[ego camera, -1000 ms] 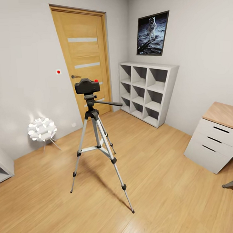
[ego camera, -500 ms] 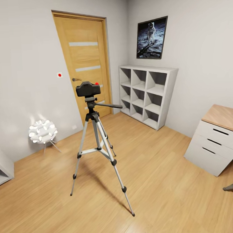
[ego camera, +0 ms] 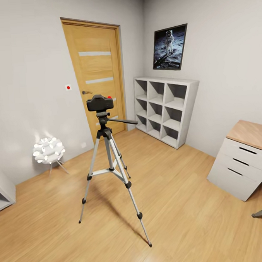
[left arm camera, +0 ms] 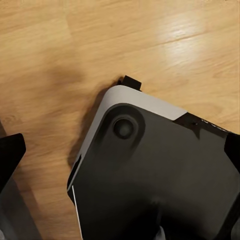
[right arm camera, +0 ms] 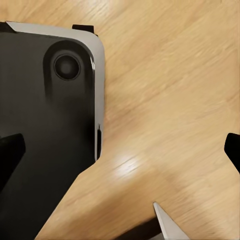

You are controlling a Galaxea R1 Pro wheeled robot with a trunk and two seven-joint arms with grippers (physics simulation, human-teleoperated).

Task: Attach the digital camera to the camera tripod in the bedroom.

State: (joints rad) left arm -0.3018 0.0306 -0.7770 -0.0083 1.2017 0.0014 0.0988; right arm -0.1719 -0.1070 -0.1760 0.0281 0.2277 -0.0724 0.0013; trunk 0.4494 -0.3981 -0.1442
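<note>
Camera seated on the tripod head, both grippers hanging over the floor

Tripod and camera stand together in the middle of the bedroom's wood floor [ego camera: 178, 205], in front of the wooden door [ego camera: 98, 71] and to the left of the white cube shelf [ego camera: 164, 107]. The digital camera [ego camera: 100, 103] sits level on top of the camera tripod [ego camera: 109, 163], apparently resting on its black pan head, so the attachment looks done or very nearly so; whether it is locked on cannot be told from here.

Handling, as a judgement: the camera is small, rigid and boxy, probably light, and its smooth black shell could slip, so the flat front and back faces are the sensible place for 2 fingers, clear of the red dot on its top. The tripod is stiff but top-heavy on 3 thin splayed legs. A sideways push up high could tip it. The centre column just under the head, or a leg near the upper joint, would be the safer hold.

Orientation: the tripod's long axis runs vertical, with its legs spreading toward the near left, the near right and the far side. The camera's long axis lies horizontal, roughly left to right. The pan handle [ego camera: 124, 121] sticks out to the right, nearly level.

Each wrist view looks down at the floor and a dark corner of the robot's base. The left gripper [left arm camera: 120, 170] and right gripper [right arm camera: 120, 150] show dark fingertips at opposite edges of their views, spread wide with nothing between them.
</note>
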